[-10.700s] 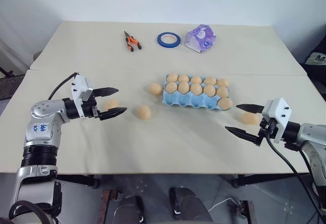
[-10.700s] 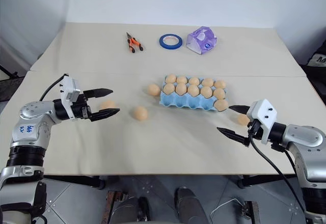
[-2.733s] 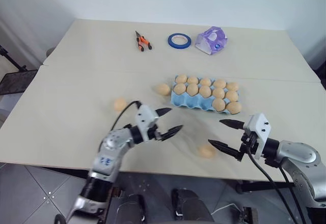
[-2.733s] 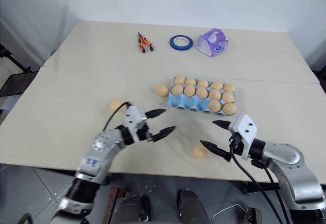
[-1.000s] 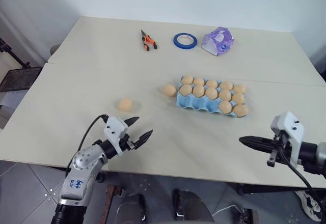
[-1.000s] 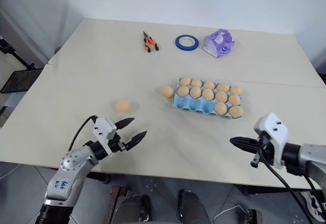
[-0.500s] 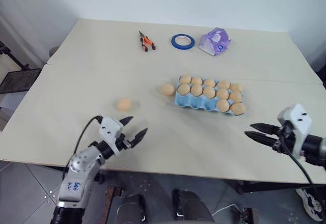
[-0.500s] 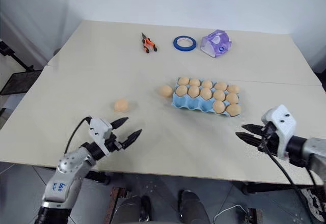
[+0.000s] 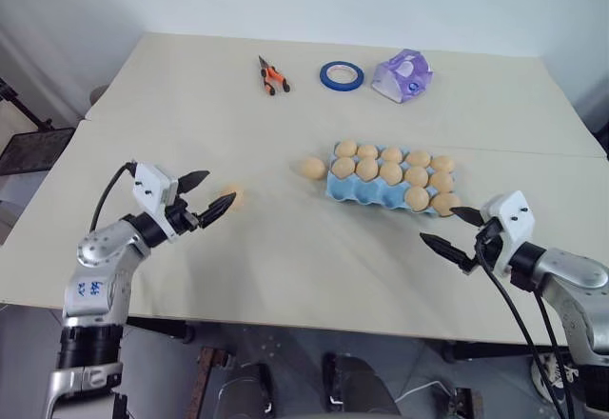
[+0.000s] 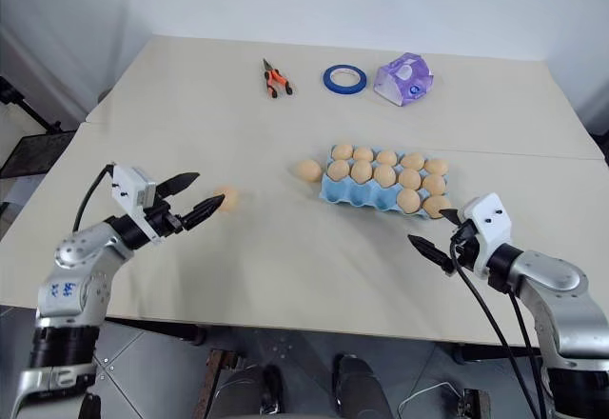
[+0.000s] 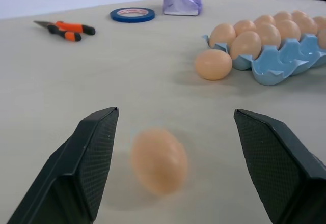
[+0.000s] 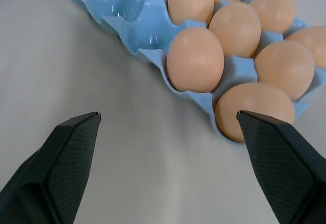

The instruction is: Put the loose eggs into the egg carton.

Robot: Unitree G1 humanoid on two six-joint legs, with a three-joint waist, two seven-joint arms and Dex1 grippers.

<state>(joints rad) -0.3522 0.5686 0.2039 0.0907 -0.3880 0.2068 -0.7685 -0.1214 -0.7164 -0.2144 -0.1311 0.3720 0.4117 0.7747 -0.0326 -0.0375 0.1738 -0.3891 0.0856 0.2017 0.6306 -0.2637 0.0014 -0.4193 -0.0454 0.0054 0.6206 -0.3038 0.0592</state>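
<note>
The light blue egg carton lies right of the table's middle, with eggs in most of its cups. One loose egg rests on the table against the carton's left end. A second loose egg lies further left, just beyond the spread fingers of my open left gripper, which do not touch it. My right gripper stands open and empty just in front of the carton's right end, facing the eggs in its nearest cups.
Orange-handled pliers, a blue tape ring and a purple-white packet lie along the far side of the table. The table's front edge runs close under both arms.
My left gripper moved out to the left, up to the loose egg. My right gripper moved in toward the carton's right end.
</note>
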